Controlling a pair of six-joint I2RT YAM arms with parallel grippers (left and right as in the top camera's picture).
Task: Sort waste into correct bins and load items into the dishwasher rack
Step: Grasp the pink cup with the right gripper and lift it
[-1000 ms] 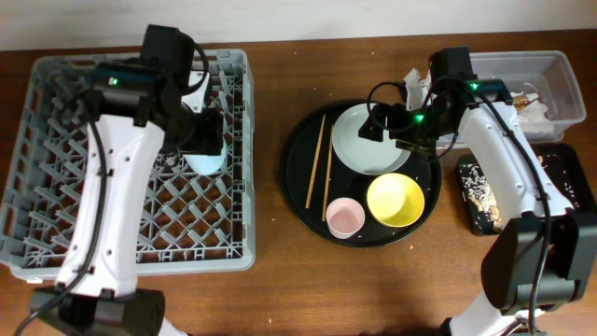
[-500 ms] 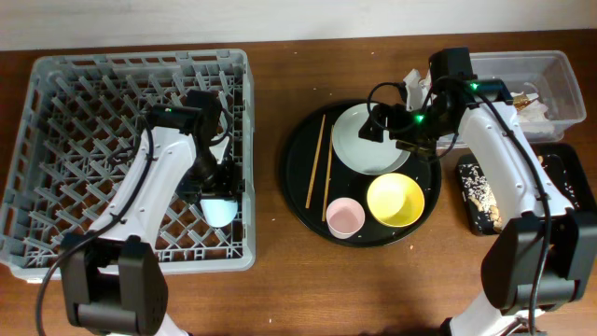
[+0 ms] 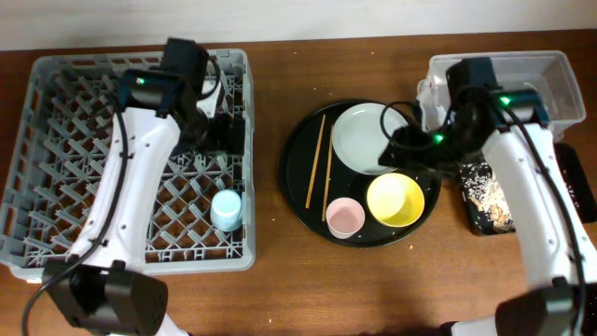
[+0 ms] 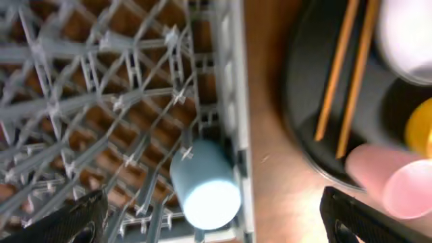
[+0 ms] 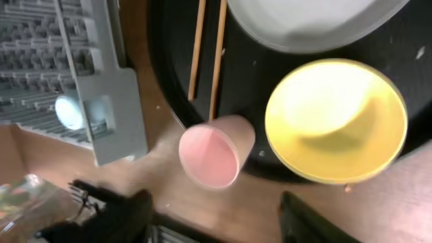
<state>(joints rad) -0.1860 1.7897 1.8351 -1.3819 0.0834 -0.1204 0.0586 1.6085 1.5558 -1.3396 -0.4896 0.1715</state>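
Spotting blue cup (image 3: 225, 209) down in rack (image 3: 140, 254), near-right corner. Well right of rack, seeing right gripper (image 5: 212, 219) about half open, nothing in it. Farther back over rack's right edge, left gripper (image 4: 216, 219) spread wide, empty.

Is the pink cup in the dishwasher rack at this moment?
No, the pink cup sits on the round black tray beside the yellow bowl.
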